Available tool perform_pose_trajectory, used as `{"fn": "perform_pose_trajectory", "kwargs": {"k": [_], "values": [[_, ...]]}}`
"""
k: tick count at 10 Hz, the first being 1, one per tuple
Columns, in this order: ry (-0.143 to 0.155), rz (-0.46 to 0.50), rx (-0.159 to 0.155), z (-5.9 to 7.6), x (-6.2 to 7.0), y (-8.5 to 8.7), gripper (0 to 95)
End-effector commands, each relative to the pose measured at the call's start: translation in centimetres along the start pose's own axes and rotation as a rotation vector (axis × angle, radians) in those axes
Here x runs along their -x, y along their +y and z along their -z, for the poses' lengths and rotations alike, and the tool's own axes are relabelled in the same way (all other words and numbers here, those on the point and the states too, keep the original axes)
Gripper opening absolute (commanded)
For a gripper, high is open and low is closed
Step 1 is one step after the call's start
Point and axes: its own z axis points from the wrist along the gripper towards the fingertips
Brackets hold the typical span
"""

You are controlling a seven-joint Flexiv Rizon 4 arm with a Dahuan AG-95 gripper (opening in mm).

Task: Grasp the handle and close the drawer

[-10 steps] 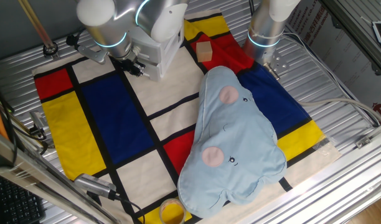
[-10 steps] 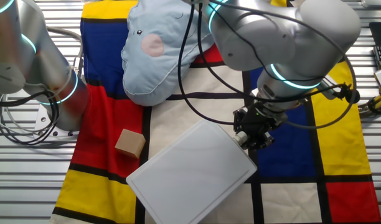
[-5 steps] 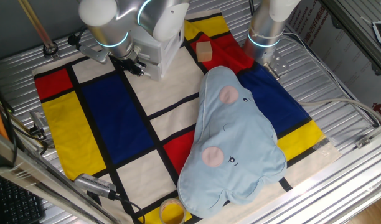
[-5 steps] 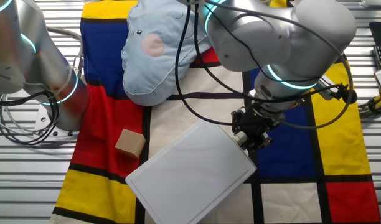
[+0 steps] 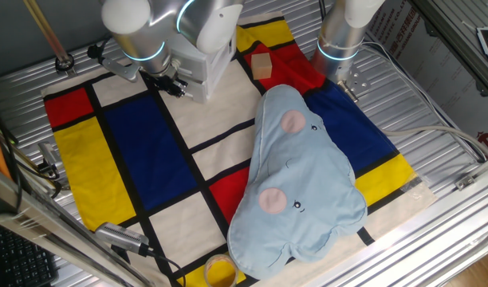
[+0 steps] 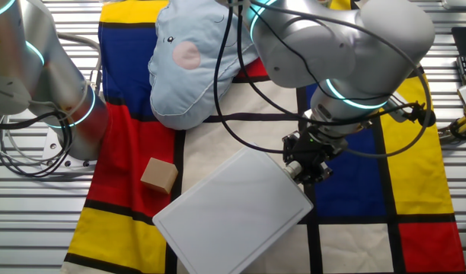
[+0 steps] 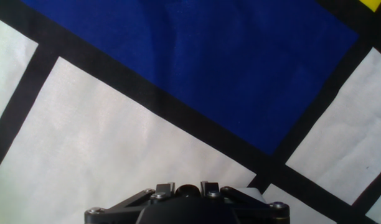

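Observation:
The small white cabinet (image 5: 202,70) stands on the chequered cloth, and from the other fixed view I see its flat top (image 6: 233,217). Its drawer front is partly hidden behind my hand, and no pulled-out tray shows. My gripper (image 5: 169,83) sits low at the cabinet's front edge, also seen in the other fixed view (image 6: 304,166). In the hand view the gripper (image 7: 187,186) has its two fingers close together with a dark round piece, apparently the handle, between them, above white and blue cloth.
A tan wooden cube (image 5: 262,64) lies beside the cabinet, also in the other fixed view (image 6: 159,175). A large light-blue plush cushion (image 5: 300,175) covers the cloth's middle. A second arm's base (image 5: 340,40) stands at the back. A yellow roll (image 5: 220,271) lies at the front edge.
My gripper and the cabinet's near edge have shifted very slightly toward the cabinet side. Nothing else has moved.

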Motion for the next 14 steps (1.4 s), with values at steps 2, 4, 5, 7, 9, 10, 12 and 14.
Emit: {"fn": "perform_pose_trajectory", "kwargs": {"k": [2, 4, 5, 7, 9, 10, 12, 14], "values": [[0.001, 0.000, 0.003, 0.04, -0.18, -0.03, 0.0], [0.001, -0.001, 0.004, -0.01, -0.24, 0.01, 0.0], [0.004, -0.001, 0.005, -0.01, -0.24, 0.01, 0.0], [0.009, -0.005, 0.007, -0.10, -0.27, 0.04, 0.0], [0.018, -0.007, 0.006, -0.17, -0.30, 0.03, 0.0], [0.021, -0.007, 0.005, -0.16, -0.36, 0.02, 0.0], [0.023, -0.005, 0.001, -0.17, -0.39, 0.01, 0.0], [0.033, -0.007, 0.003, -0.18, -0.43, 0.01, 0.0]]}}
